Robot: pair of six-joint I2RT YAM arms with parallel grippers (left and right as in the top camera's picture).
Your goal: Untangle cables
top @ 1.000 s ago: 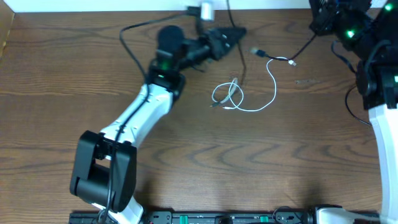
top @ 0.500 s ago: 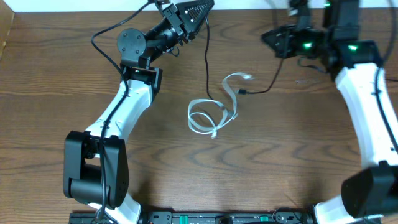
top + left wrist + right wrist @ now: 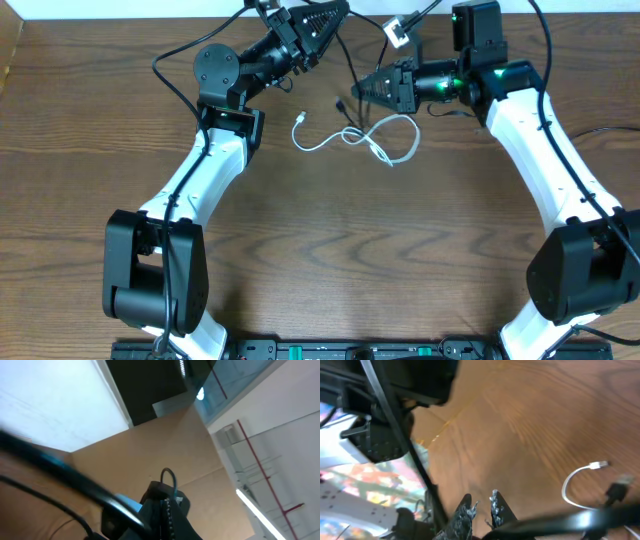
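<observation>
Shifting up the table since a half-second ago, thin white cord (image 3: 330, 143) hangs loosely looped between the arms, thin black cord (image 3: 341, 104) crossing it: still tangled. Right gripper (image 3: 364, 90) fingers nearly pressed together; left gripper (image 3: 338, 12) shut.

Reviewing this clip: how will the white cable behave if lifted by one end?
Probably floppy: the white cable hangs in loose curves and a loop. Likely light, being thin. Lifting may drag the black cable that seems to cross it.
</observation>
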